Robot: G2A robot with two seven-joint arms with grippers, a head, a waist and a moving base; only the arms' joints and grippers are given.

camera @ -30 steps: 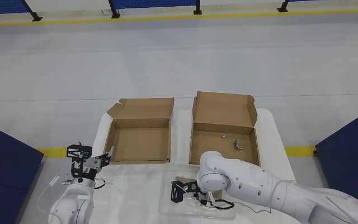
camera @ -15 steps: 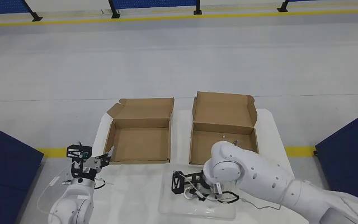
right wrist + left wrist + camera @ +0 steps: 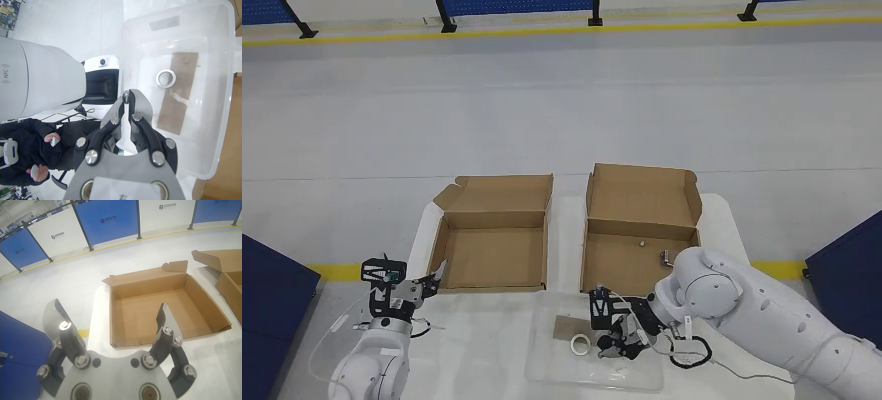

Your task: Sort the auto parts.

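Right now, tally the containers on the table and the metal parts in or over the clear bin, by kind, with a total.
Cardboard boxes: 2
Clear bin: 1
Metal ring: 1
Small metal part in right end effector: 1
Total: 5

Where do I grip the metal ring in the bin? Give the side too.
Probably pinch the wall of the metal ring, one finger through the hole, one outside, from straight above: it lies flat, hole up, in the clear bin.

Two cardboard boxes (image 3: 492,255) (image 3: 627,255), one bin (image 3: 537,370), one ring (image 3: 581,345)
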